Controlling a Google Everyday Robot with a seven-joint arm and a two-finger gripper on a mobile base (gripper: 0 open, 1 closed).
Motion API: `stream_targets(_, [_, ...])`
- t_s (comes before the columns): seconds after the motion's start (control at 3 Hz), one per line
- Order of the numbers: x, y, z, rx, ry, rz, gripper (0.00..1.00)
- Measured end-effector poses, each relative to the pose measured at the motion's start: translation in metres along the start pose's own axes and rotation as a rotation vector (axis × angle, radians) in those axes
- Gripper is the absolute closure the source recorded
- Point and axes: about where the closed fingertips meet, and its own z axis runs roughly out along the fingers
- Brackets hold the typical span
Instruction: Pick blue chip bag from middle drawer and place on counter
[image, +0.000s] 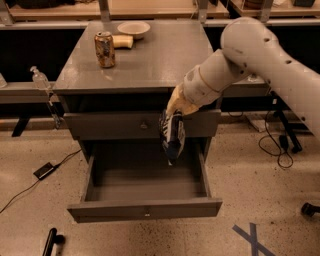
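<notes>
My gripper (170, 113) is shut on the top of the blue chip bag (172, 136), a crinkled dark-blue bag with a white and light-blue panel. The bag hangs in the air in front of the closed top drawer, above the open middle drawer (145, 207). The drawer is pulled out and nothing shows inside it. The grey counter (155, 57) lies above and behind the bag. My white arm reaches in from the upper right.
An orange-brown soda can (105, 49), a white bowl (133, 28) and a yellowish item (122, 41) stand on the counter's far left. A clear bottle (39, 78) stands at the left. Cables and a small black device (45, 170) lie on the floor.
</notes>
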Motion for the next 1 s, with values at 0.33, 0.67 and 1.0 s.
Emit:
stream_targets(0.33, [0.017, -0.018, -0.046, 0.162, 0.002, -0.076, 1.00])
stream_targets(0.67, [0.039, -0.053, -0.093, 0.364, 0.092, -0.232, 1.00])
stream_targets(1.0, [0.048, -0.074, -0.107, 0.461, 0.199, -0.272, 1.00])
